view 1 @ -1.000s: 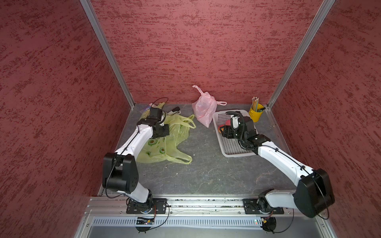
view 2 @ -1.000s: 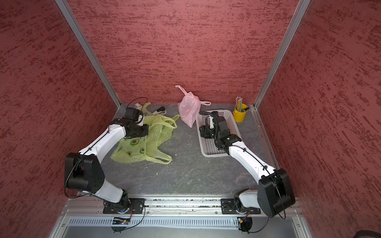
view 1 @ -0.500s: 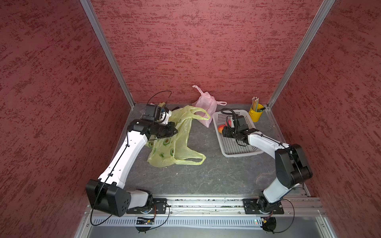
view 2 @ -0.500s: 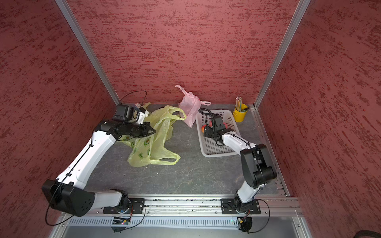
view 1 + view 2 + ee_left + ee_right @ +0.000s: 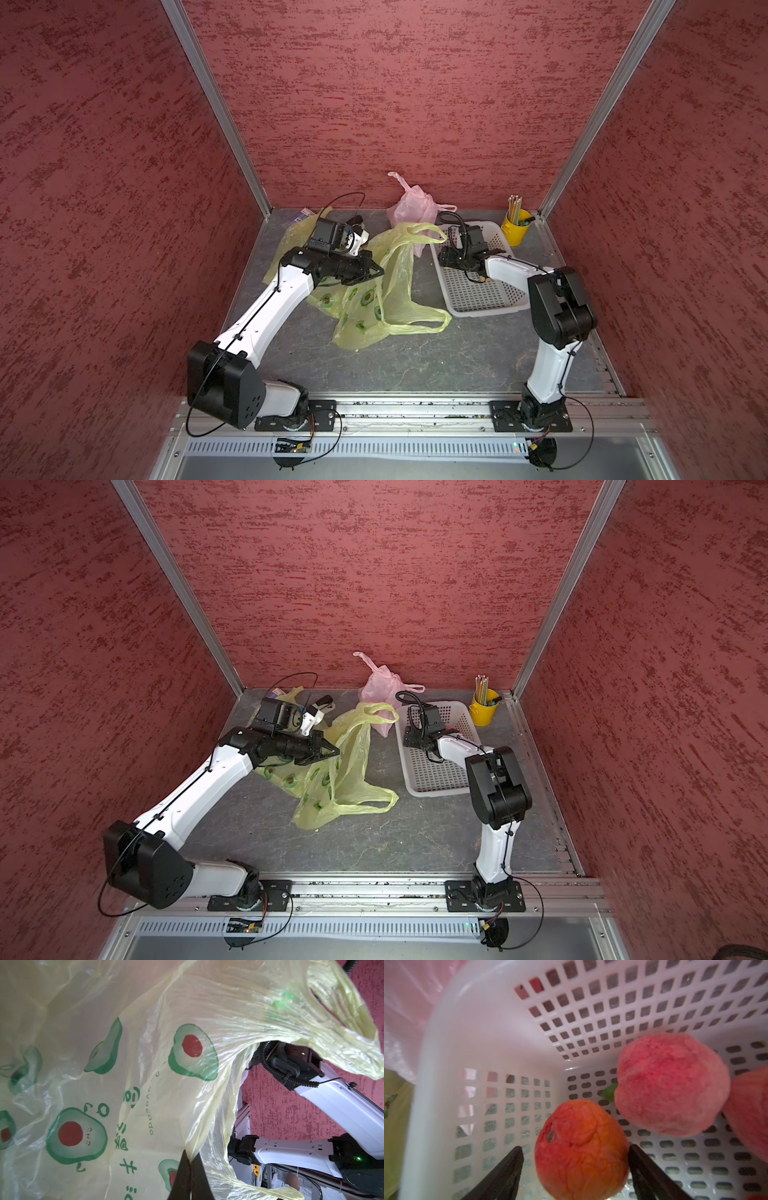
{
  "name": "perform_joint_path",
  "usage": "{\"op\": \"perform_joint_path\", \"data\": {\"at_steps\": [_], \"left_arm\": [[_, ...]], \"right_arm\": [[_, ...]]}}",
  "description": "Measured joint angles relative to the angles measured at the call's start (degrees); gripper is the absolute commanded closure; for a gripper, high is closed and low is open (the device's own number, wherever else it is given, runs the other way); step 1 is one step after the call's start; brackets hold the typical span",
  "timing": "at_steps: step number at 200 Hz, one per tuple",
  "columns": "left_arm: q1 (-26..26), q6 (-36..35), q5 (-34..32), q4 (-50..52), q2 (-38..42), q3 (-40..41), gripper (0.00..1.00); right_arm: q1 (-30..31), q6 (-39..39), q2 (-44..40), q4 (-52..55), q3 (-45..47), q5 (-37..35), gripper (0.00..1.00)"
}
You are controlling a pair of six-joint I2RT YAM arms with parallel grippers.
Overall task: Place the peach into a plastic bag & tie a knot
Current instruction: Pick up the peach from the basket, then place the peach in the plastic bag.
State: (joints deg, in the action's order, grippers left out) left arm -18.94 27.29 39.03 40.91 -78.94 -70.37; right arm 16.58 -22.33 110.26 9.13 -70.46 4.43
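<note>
We find the orange peach (image 5: pixel 581 1149) in the white basket (image 5: pixel 425 1084), far right on the table (image 5: pixel 415 365), by its far left corner. It lies squarely between the fingers of the right gripper (image 5: pixel 574 1148), the nearer arm: jaws wide, a gap on one side, nothing gripped yet. A pink peach (image 5: pixel 670 1084) sits just beside. The left gripper (image 5: pixel 190 1159) is pinched shut on the yellow bag (image 5: pixel 145 1043) rim, holding its mouth toward the basket.
</note>
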Motion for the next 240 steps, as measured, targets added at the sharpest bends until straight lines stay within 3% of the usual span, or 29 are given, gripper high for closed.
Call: {"op": "perform_joint_path", "data": {"at_steps": [32, 72, 117, 141, 159, 191, 240], "left_arm": [[0.0, 1.6, 1.6, -3.3, 0.0, 0.0, 1.00], [0.0, 2.1, 2.7, -5.1, -0.7, 0.0, 1.00], [0.0, 2.7, 2.9, -6.3, -0.8, 0.0, 1.00], [0.1, 2.9, 3.0, -7.0, -1.2, 0.0, 1.00], [0.1, 3.0, 3.0, -7.6, -1.6, 0.0, 1.00], [0.0, 3.7, 3.0, -8.7, -2.0, 0.0, 1.00], [-0.5, 4.4, 2.9, -9.3, -2.6, 0.0, 1.00]], "right_arm": [[-0.4, -0.7, 0.7, -0.9, 0.7, 0.1, 0.45], [-1.0, -0.9, -4.7, -2.6, 6.5, 1.5, 0.56], [-1.1, -2.3, -29.4, -2.5, 16.0, 7.7, 0.63], [-1.1, -4.0, -43.5, -4.3, 17.9, 15.5, 0.67], [-0.3, -6.0, -49.1, -7.5, 17.8, 22.3, 0.70], [6.0, -7.7, -48.1, -9.3, 14.9, 29.5, 0.71], [14.3, -6.6, -39.5, -8.4, 12.4, 32.5, 0.66]]}}
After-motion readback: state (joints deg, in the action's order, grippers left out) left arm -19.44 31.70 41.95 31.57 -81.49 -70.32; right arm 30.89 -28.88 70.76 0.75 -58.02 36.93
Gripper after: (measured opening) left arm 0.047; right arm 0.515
